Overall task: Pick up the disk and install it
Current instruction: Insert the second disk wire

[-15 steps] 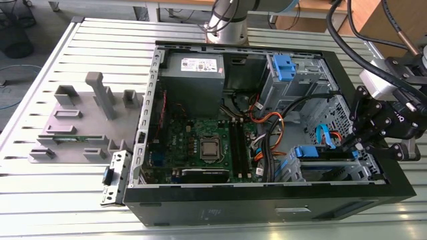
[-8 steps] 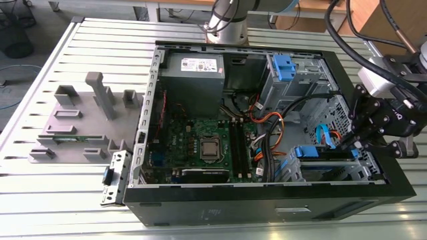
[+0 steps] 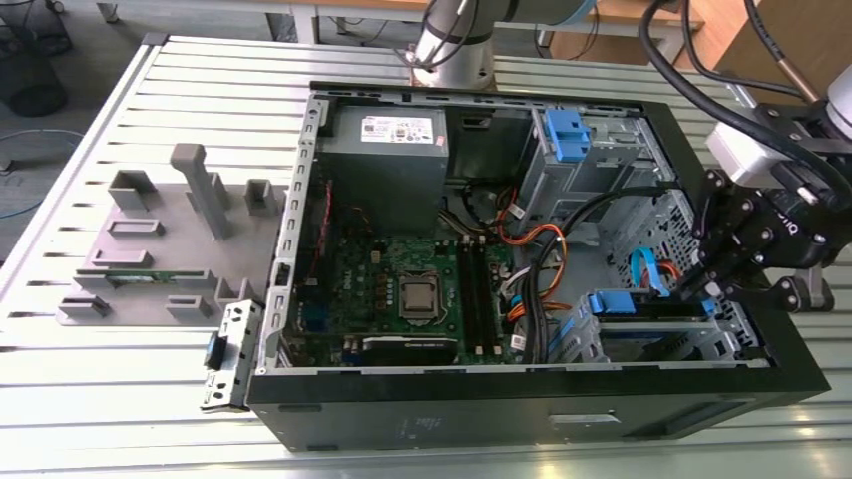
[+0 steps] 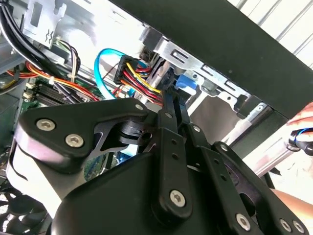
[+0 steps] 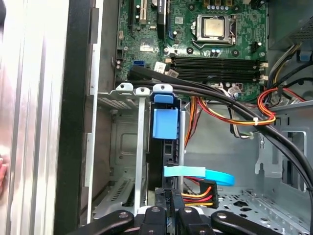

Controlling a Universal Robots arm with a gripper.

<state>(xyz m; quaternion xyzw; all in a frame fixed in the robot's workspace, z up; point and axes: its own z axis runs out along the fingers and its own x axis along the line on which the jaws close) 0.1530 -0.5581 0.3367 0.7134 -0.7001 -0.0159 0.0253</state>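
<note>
The disk (image 3: 649, 310) stands on edge in the drive cage at the near corner of the open computer case (image 3: 533, 399), on the exterior view's right. Its blue carrier tab (image 5: 165, 122) shows in the first wrist view, above the dark edge of the drive. My gripper (image 3: 695, 289) reaches down into that cage from the exterior view's right. In both wrist views the fingers (image 5: 165, 203) are drawn close together on the thin edge of the disk (image 5: 169, 161). My gripper's tips (image 4: 172, 100) sit beside a blue piece of the carrier (image 4: 186, 83).
A blue flat cable (image 5: 215, 175) and a red-yellow-black power plug (image 5: 198, 195) lie close to the fingers. Thick black cables (image 5: 234, 105) cross above the cage. Motherboard (image 3: 399, 279), power supply (image 3: 386, 135) and a second blue carrier (image 3: 566, 135) fill the case. A person's hand (image 4: 303, 122) is outside the case wall.
</note>
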